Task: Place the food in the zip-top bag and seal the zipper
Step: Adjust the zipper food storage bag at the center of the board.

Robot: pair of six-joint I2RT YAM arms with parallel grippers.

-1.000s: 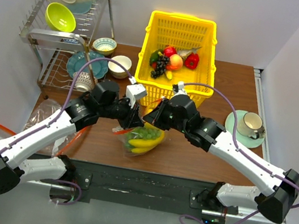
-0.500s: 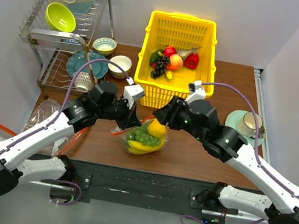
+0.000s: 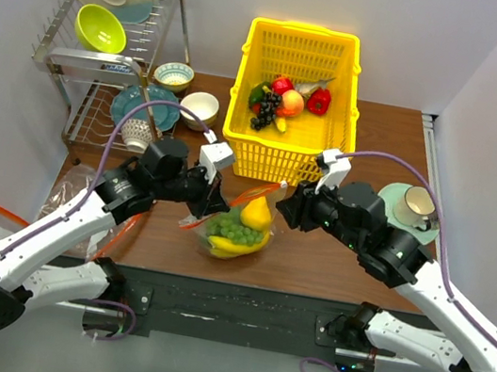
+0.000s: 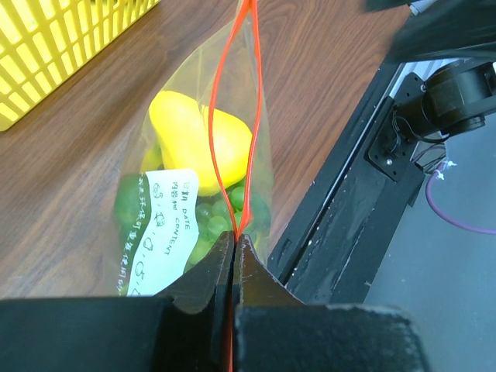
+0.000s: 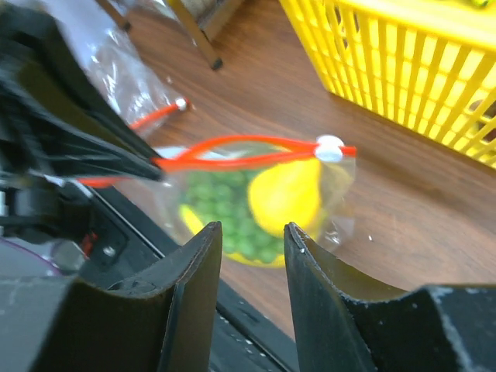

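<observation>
- The bag (image 3: 234, 226) sits on the table (image 3: 299, 257) at 6 o'clock from the basket (image 3: 300, 51), fruit (image 3: 256, 214) inside.
- The left gripper (image 4: 232, 246) pinches one end of the zipper (image 4: 232, 116), fingers pressed together, probably to keep the strip tight for closing.
- The right gripper (image 5: 249, 231) has its fingers spread and holds nothing (the white slider (image 5: 329, 147) lies beyond them).
- Seen from above, the zipper runs from 8 o'clock to 2 o'clock; its lips bow apart, so it seems not yet sealed.

The basket (image 4: 46, 54) is cut off at the upper left; the bag (image 4: 167, 232) disappears behind the left gripper (image 4: 234, 242) at the bottom.
</observation>
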